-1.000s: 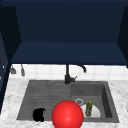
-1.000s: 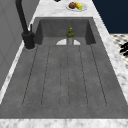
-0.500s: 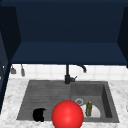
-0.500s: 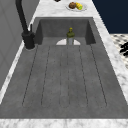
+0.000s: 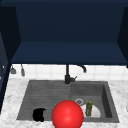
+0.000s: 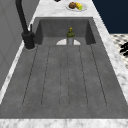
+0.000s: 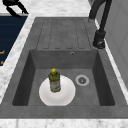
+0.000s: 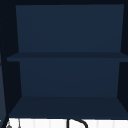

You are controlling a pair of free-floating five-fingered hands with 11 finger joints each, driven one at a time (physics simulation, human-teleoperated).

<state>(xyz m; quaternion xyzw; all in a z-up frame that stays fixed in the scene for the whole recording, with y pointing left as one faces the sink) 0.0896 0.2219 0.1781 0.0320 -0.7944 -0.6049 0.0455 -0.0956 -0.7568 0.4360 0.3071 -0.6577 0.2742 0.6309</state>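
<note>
A black hand [image 5: 39, 114] hangs at the front left edge of the grey stone sink [image 5: 45, 93], in front of the counter; whether its fingers are spread or curled I cannot tell. A small green bottle with a yellow cap [image 7: 54, 81] stands upright on a round white plate [image 7: 67, 96] in the basin, beside the drain [image 7: 82, 80], well apart from the hand

Left robot hand [image 5: 39, 114] low at the front, black, fingers splayed [image 6: 124, 48], holding nothing
</note>
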